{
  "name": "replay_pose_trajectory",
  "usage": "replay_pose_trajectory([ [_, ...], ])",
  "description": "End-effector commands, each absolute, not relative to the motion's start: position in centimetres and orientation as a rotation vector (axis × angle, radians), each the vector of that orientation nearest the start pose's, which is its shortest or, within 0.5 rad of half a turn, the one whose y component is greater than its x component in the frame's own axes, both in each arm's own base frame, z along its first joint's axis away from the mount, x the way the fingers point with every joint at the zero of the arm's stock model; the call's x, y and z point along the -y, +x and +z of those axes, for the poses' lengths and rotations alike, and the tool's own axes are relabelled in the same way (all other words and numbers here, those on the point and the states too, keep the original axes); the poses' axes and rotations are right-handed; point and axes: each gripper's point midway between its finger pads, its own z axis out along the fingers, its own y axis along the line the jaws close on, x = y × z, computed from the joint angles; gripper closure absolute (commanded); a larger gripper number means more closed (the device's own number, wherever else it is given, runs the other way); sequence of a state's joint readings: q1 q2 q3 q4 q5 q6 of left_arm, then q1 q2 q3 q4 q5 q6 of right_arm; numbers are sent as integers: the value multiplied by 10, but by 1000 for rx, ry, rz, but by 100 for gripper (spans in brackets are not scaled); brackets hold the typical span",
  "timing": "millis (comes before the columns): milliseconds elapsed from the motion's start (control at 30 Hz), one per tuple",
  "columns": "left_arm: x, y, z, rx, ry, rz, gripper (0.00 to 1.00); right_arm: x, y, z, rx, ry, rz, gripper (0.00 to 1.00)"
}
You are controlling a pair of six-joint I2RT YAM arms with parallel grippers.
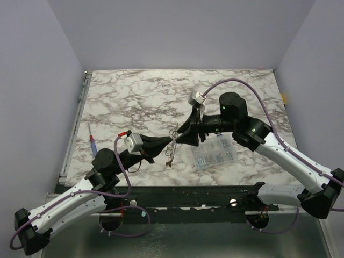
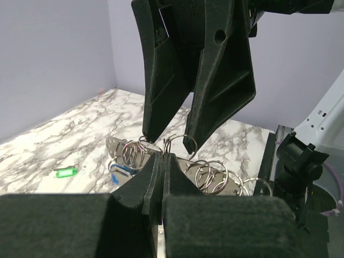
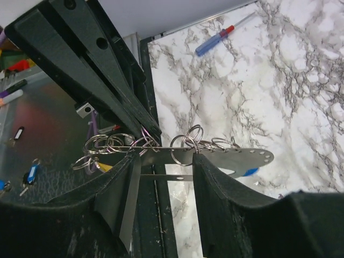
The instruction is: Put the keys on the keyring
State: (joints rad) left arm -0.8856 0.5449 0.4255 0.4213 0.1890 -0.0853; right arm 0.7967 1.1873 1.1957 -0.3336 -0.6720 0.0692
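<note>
keyring [image 2: 129,153] over marble table [image 1: 134,97], lilac walls [image 1: 177,32]

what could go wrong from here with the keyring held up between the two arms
1. The left gripper pinches the keyring only at the thin edge of its metal strip, so a tug from the right gripper may twist it loose.
2. The split rings hang bunched together on the strip, so the right gripper's open jaws could snag the wrong one.
</note>
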Motion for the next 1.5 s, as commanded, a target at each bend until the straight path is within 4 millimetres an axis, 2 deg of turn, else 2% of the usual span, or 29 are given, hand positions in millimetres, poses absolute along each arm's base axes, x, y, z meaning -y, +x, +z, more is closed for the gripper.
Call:
replay_pose_trajectory([
  [0, 245, 159, 326, -1125, 641, -931, 100, -331, 154, 345, -1508, -1130, 1281, 47],
  [100, 244, 158, 327, -1118, 641, -932, 100, -330, 160, 357, -1434, -1082, 1255, 45],
  [233, 240, 154, 333, -1094, 636, -935, 100, -318, 191, 362, -1433, -927, 1074, 44],
  [300, 238, 152, 337, -1078, 635, -937, 100, -311, 199, 360, -1429, -895, 1005, 44],
  [467, 232, 147, 345, -1043, 626, -936, 100, -308, 198, 350, -1428, -936, 976, 44],
  [667, 229, 145, 352, -1022, 615, -937, 100, -324, 171, 347, -1398, -1072, 1147, 45],
  [767, 228, 146, 353, -1023, 608, -934, 100, -329, 167, 351, -1379, -1086, 1191, 45],
  [1067, 222, 162, 353, -1051, 499, -908, 100, -333, 178, 373, -1402, -1020, 1187, 44],
  [1200, 221, 171, 350, -1069, 456, -892, 100, -340, 187, 365, -1512, -987, 1203, 48],
  [1267, 221, 176, 349, -1081, 429, -885, 100, -342, 198, 363, -1574, -930, 1178, 47],
  [1367, 221, 181, 348, -1086, 402, -881, 100, -337, 219, 359, -1664, -813, 1093, 50],
  [1467, 220, 181, 348, -1076, 392, -884, 100, -334, 223, 344, -1697, -814, 1050, 50],
])
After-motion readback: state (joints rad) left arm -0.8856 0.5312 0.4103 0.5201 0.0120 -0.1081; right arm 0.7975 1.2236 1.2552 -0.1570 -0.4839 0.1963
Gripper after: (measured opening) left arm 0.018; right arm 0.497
